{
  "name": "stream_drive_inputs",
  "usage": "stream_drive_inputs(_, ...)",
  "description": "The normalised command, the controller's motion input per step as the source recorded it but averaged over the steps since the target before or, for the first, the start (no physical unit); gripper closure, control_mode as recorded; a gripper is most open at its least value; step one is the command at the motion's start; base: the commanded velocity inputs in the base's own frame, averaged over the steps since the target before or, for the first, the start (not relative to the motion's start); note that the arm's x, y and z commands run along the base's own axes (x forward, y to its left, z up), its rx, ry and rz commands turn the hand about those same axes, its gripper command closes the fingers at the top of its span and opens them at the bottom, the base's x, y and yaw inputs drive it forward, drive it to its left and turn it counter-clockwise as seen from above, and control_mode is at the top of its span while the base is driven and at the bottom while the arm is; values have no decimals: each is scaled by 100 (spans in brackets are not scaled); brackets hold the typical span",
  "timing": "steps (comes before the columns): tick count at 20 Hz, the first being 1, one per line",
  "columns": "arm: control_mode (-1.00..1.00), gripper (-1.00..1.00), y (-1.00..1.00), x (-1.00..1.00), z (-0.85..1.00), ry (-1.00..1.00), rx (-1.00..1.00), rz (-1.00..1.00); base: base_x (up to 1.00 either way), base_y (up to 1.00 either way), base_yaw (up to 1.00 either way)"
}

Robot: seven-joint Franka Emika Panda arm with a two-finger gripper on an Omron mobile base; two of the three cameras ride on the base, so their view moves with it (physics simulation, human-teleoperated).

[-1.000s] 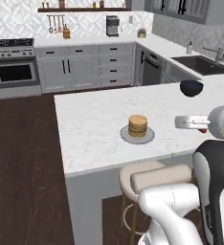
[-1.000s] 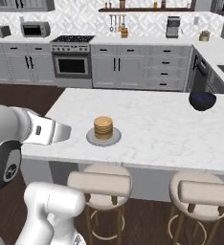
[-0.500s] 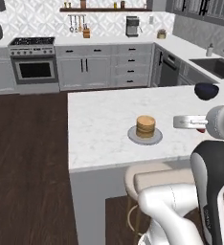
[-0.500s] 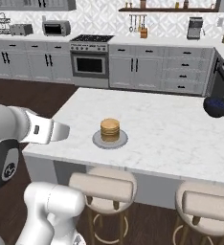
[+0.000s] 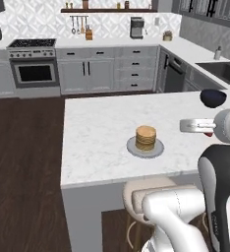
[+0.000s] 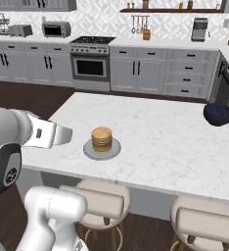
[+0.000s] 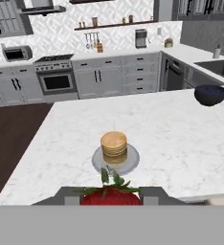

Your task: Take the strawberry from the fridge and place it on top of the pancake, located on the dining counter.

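Tool (image 7: 111,197) clamped on the strawberry (image 7: 110,193), held near the pancake (image 7: 114,144). Pancake sits on its plate (image 7: 131,163) on the surface (image 7: 181,139); dark bowl (image 7: 210,94) well apart from the pancake.

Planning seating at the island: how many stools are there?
2: one stool tucked under the dining counter near the pancake, another further right. More may be hidden.

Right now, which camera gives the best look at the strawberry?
The hand view: the strawberry sits red with its green top at the bottom of that picture, between the gripper's tips, just short of the pancake. The left base view gives a small red speck beside the wrist. In the right base view I cannot make it out.
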Motion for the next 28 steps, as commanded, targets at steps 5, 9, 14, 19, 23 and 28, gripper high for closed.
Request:
stream_drive_inputs(5,100,100,0,0,0,0,0,0,98,0,0)
stream_drive_inputs(9,-100,100,0,25,-1,8,-1,0,75,8,0)
stream_drive_inputs(14,-100,100,0,94,-32,39,-2,0,0,0,0)
stream_drive_inputs(19,-100,100,0,56,-57,23,-1,4,0,0,0)
stream_drive_inputs(23,-100,100,0,59,-78,12,0,2,0,0,0)
stream_drive_inputs(28,-100,100,0,72,-55,4,0,1,0,0,0)
